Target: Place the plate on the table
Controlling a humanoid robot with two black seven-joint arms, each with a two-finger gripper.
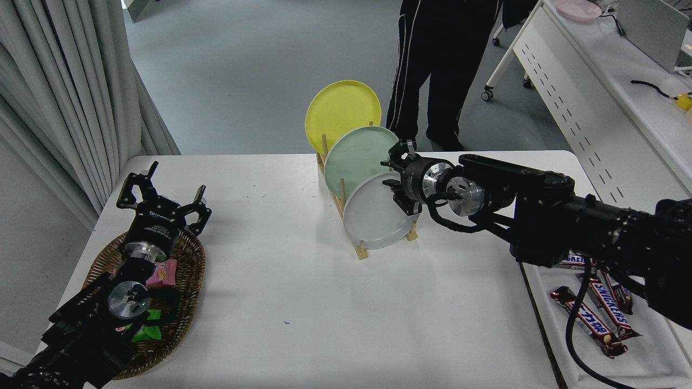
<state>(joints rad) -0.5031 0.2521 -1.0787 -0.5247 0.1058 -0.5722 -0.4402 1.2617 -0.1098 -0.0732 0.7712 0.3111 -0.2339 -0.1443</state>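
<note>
At frame centre, the right gripper (399,174), fingers spread, straddles the plate (374,217)'s upper-right rim; looks stiff, light, slippery — pinch there.

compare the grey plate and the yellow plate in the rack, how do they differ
The grey plate stands in the wooden rack's nearest slot; the yellow plate in the farthest. The right gripper is at the grey plate's rim; nothing is near the yellow one. Both are round and upright.

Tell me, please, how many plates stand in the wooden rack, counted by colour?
Yellow plate: 1
Mint green plate: 1
Light grey plate: 1
Total: 3, all upright in the rack.
</note>
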